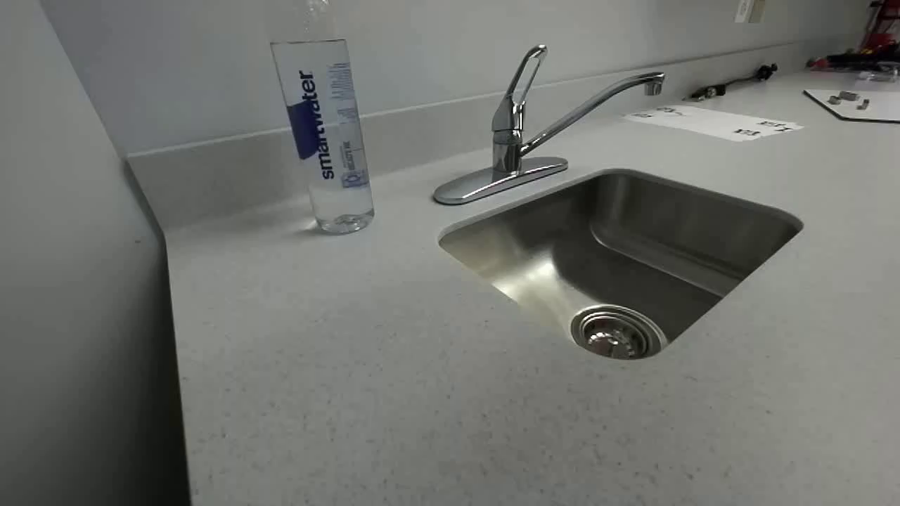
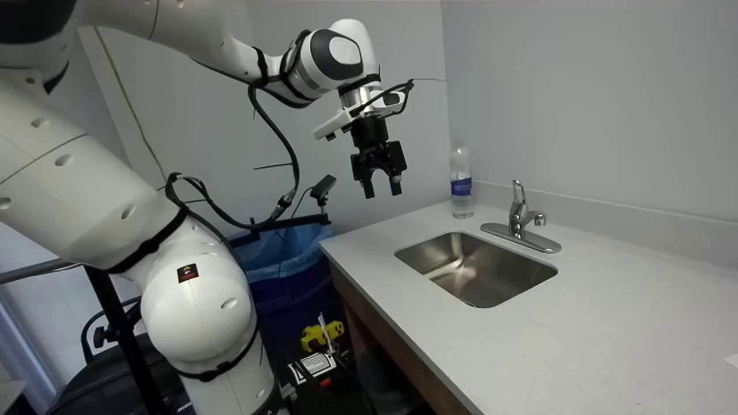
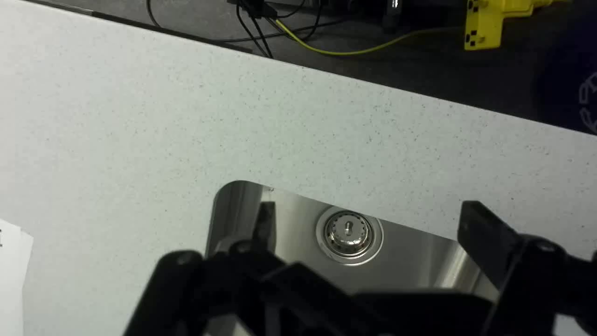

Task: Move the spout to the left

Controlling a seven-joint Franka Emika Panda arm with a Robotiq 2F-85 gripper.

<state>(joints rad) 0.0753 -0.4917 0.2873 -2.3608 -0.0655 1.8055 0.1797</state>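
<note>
A white robot arm (image 2: 196, 248) reaches in from nine o'clock in an exterior view, its black gripper (image 2: 382, 189) hanging in the air near the middle and pointing toward six. The fingers (image 2: 368, 189) are spread, with a wide gap between them. Well apart from them, between three and four o'clock, a chrome faucet (image 2: 515, 225) stands on a pale speckled counter (image 2: 576, 323). The spout (image 1: 587, 107) is a long, thin, shiny tube; in an exterior view it rises from just above the base plate (image 1: 492, 184) toward two o'clock, its tip bent down to six. In both exterior views that tip lies outside the outline of the steel sink (image 1: 682, 211). The lever handle (image 1: 506, 118) leans slightly toward one o'clock. A tall clear water bottle (image 1: 327, 133) with a blue label stands at nine o'clock from the faucet, and white sheets (image 1: 710, 125) with black marks lie at four from the spout's tip. In the wrist view the fingertips show at seven and four o'clock, the round drain (image 3: 349, 231) seen between them, and a yellow power outlet (image 3: 485, 23) at two, past the counter's edge.
</note>
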